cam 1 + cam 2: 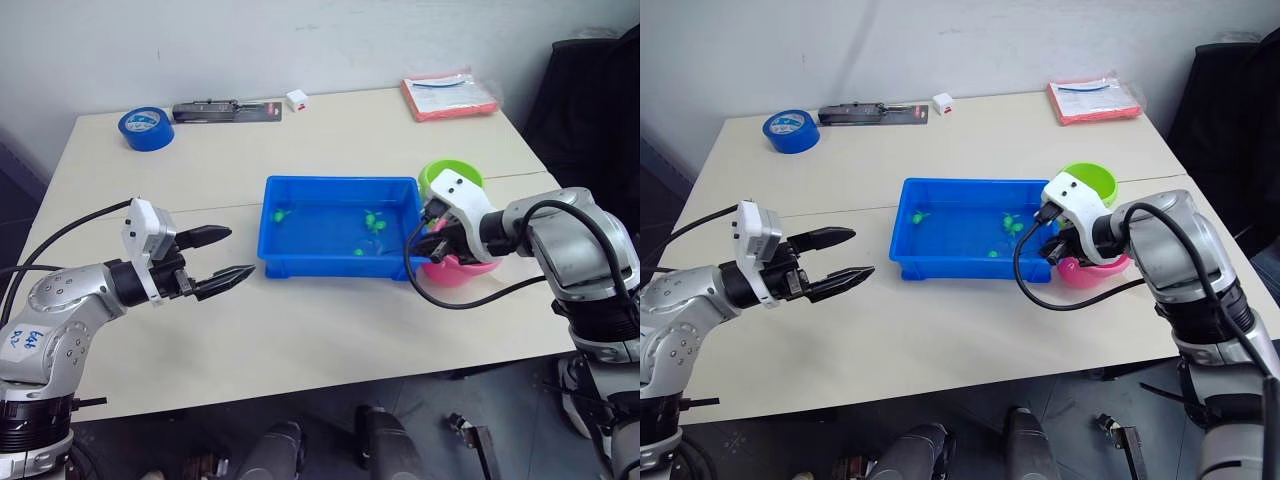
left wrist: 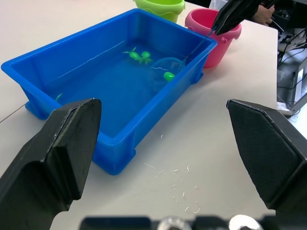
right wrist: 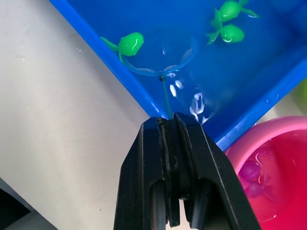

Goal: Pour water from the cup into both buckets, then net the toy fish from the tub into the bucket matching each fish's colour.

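Observation:
The blue tub (image 1: 330,262) holds water and several green toy fish (image 3: 130,43), one more near its left end (image 1: 278,213). My right gripper (image 3: 168,122) is shut on the thin handle of the net (image 3: 165,96), at the tub's right end; its hoop (image 2: 168,67) lies in the water beside a green fish. Just right of the tub stand the lime green bucket (image 1: 450,173) and, nearer, the pink bucket (image 1: 455,272) with pink fish (image 3: 252,170) inside. My left gripper (image 1: 240,252) hangs open and empty left of the tub. The cup is only partly in view.
At the table's far edge lie a blue tape roll (image 1: 146,128), a black packaged tool (image 1: 225,110), a small white box (image 1: 297,99) and a red packet (image 1: 449,95). A dark chair (image 1: 590,90) stands beyond the right edge. Bare tabletop runs in front of the tub.

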Robot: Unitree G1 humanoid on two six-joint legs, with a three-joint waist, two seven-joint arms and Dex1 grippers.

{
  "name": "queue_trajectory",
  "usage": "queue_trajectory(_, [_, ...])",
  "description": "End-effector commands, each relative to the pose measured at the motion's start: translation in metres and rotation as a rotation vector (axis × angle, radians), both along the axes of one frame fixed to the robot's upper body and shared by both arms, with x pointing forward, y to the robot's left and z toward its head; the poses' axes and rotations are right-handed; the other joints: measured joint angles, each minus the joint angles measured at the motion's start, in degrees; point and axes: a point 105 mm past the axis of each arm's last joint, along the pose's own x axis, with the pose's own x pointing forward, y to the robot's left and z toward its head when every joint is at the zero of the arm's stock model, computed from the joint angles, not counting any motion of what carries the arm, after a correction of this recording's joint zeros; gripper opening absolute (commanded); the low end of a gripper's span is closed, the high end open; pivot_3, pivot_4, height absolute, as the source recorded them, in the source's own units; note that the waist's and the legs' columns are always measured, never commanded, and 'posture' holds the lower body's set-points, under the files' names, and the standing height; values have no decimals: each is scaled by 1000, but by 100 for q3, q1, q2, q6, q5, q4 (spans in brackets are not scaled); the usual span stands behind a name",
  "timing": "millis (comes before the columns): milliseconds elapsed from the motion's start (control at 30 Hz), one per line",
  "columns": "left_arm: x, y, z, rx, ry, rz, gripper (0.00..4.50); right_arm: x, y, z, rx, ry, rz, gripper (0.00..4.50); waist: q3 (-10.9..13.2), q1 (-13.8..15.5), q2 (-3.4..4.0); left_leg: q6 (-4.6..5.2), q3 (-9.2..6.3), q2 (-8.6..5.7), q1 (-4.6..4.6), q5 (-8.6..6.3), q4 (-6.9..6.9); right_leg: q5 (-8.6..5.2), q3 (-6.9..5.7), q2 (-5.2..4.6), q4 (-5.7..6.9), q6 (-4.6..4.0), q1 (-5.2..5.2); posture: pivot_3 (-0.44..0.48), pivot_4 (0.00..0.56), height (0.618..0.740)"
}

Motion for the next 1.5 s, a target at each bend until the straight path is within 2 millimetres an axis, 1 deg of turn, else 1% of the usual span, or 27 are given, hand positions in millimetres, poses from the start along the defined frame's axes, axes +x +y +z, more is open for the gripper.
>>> queue_trajectory(33, [-4,1,11,17,-50,1,4500,-1,4,5,28,0,16,785,0,-3,0,0,0,0,0,0,0,0,0,0,0,0,0,0,150,740])
queue_trajectory(200, [-6,3,11,19,-48,4,4500,1,-1,-5,-66,-33,43,785,0,-4,0,0,0,0,0,0,-2,0,0,0,-1,0,-1,0,150,740])
queue_trajectory(367, [-7,3,11,19,-50,8,4500,3,4,-6,-31,-18,49,785,0,-2,0,0,1,0,0,0,-1,0,0,0,-7,0,0,0,150,740])
queue_trajectory(500, [-8,3,12,21,-51,11,4500,7,9,-2,48,-2,30,785,0,-18,0,0,1,1,0,0,-1,0,0,1,-5,0,0,0,150,740])
queue_trajectory(767, [-8,4,14,29,-53,8,4500,15,15,15,227,0,-28,785,0,-11,0,0,0,1,0,0,-2,0,0,1,-4,0,0,0,150,740])
queue_trajectory(1167, [-6,3,16,36,-59,-4,4500,18,14,18,264,-30,-61,785,0,-20,0,0,-1,1,0,0,-3,0,-1,1,-3,0,-1,0,150,740])
queue_trajectory(1367, [-4,3,20,41,-73,-9,4500,13,11,27,303,-94,-37,785,0,-13,0,0,-1,0,0,0,-3,0,0,0,-3,0,0,0,150,740])
queue_trajectory(1500, [1,2,23,39,-89,-15,4500,3,7,34,341,-141,-17,785,0,-1,0,0,-1,1,-1,0,-2,0,-1,1,-3,0,0,0,150,740])
